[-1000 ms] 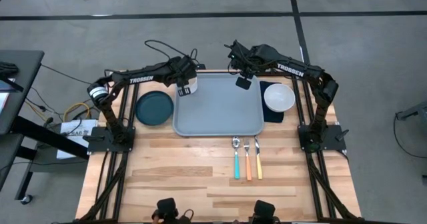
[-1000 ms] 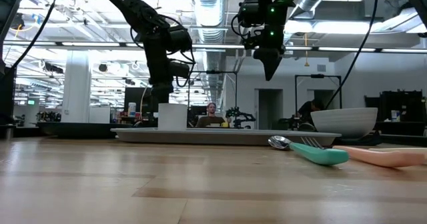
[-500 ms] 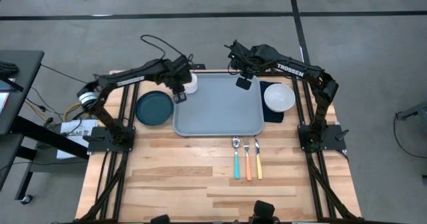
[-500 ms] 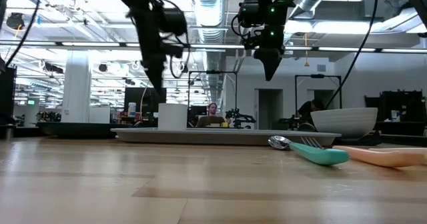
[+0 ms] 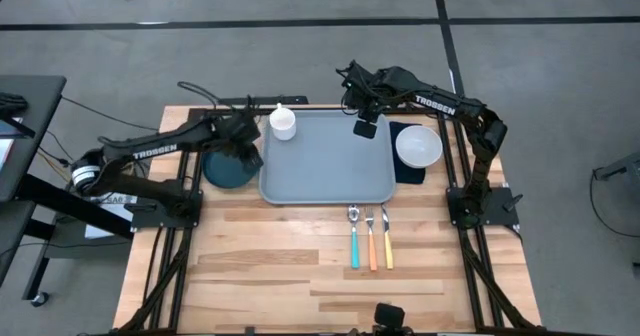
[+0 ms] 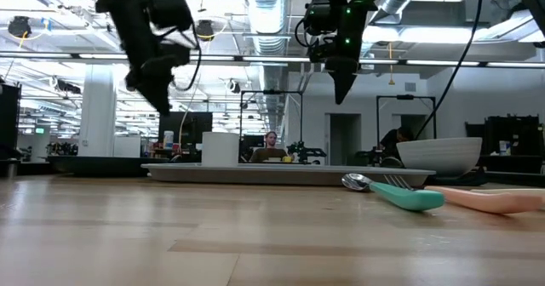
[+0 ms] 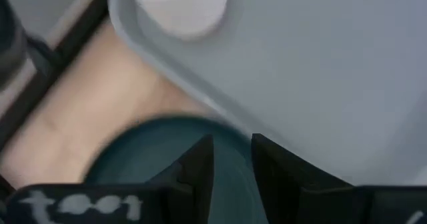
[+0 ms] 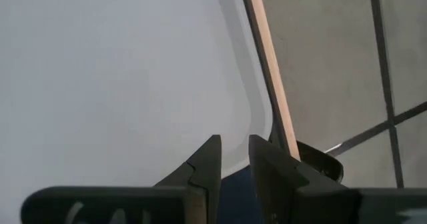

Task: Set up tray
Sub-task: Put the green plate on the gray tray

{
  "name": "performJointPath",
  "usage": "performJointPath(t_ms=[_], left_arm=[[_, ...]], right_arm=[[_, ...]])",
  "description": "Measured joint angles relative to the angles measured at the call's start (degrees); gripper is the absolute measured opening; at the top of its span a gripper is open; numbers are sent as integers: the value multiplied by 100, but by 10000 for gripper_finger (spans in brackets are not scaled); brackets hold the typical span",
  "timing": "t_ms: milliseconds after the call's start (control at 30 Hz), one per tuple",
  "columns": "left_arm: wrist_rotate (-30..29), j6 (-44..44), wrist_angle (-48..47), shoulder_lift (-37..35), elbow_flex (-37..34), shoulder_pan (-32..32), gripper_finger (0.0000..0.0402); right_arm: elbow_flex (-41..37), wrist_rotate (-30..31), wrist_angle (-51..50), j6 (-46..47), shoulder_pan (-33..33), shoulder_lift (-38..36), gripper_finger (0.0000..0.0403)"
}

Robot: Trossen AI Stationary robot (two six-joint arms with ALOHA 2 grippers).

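So we've got the tray (image 5: 330,161) mid-table with the white cup (image 5: 283,122) in its far-left corner. Our left gripper (image 5: 243,148) hovers over the teal plate (image 5: 222,168) just left of the tray, fingers nearly together, holding nothing, probably lining up a grab. Right gripper (image 5: 365,126) hangs over the tray's far edge, also near-closed and empty.

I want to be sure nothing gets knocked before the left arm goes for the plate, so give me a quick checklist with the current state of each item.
1. White cup upright in the tray's far left corner: ok.
2. Left gripper clear of the cup, now over the teal plate: ok.
3. Left fingers nearly together, holding nothing: ok.
4. Right gripper hovering above the tray's far right part, holding nothing: ok.
5. White bowl on the dark napkin, outside the tray: ok.
6. Three utensils on the table near the tray's front edge: not ok, not yet placed.
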Motion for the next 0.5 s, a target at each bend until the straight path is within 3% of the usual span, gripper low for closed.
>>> performJointPath(t_ms=[500], left_arm=[[-57, -284, -778, 443, -326, -881, 91]], right_arm=[[0, -568, -165, 4, 13, 0, 71]])
